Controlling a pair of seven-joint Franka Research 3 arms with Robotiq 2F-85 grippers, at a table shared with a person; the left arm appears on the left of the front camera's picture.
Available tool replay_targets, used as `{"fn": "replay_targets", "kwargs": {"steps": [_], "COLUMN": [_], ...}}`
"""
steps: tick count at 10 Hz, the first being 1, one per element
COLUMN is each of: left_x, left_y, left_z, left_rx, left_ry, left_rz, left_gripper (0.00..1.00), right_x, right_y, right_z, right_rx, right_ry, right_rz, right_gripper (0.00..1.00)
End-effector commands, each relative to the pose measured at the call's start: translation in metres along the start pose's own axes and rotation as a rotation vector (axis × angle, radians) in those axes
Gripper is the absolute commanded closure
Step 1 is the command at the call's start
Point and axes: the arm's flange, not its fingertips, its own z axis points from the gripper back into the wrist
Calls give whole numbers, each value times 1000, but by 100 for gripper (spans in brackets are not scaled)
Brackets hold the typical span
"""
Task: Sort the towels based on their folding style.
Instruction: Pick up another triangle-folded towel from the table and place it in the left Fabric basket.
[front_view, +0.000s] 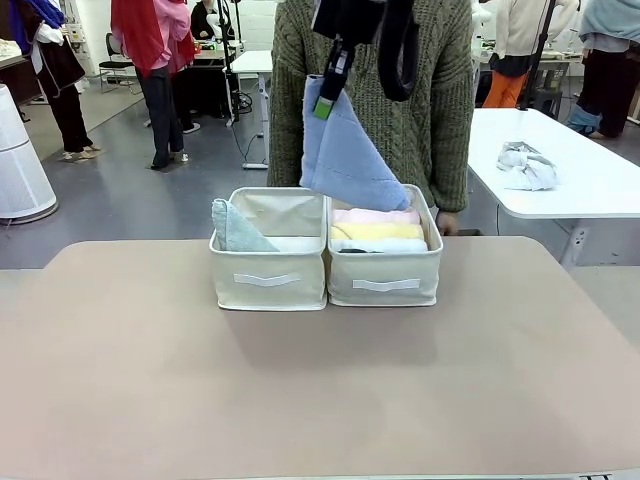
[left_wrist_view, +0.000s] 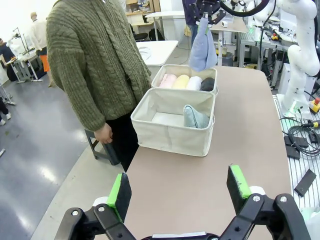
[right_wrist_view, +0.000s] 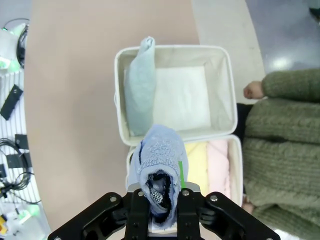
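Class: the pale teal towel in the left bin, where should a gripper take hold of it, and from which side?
Probably best to grip the teal towel at its narrow raised tip, coming straight down from above. The tip stands at rim height, while the bin walls block every sideways approach.

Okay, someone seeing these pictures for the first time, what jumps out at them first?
The blue cone towel dangling from the shut right gripper, high above the table. Below it, the left bin holds one teal cone towel, while the right bin is packed with pink, yellow, white and dark grey rolls. A person in a green knit sweater stands right behind the bins.
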Motion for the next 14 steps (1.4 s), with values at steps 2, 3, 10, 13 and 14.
{"fn": "replay_targets", "kwargs": {"steps": [2,3,10,13,14], "left_x": [0,0,0,0,0], "left_y": [-2,-2,-2,-2,-2], "left_z": [-2,-2,-2,-2,-2], "left_rx": [10,10,10,10,10], "left_ry": [9,9,9,9,9], "left_rz": [5,5,5,5,5], "left_gripper": [0,0,0,0,0], "right_x": [41,54,109,90,90], "right_y": [-39,-49,-77,-49,-49], "right_z": [-21,-32,-95,-106,-106], "right_rx": [-16,-27,8,10,10], "right_ry": [-30,-54,-112,-145,-145], "right_rz": [83,100,187,182,182], "right_gripper": [82,82,82,82,82]}}
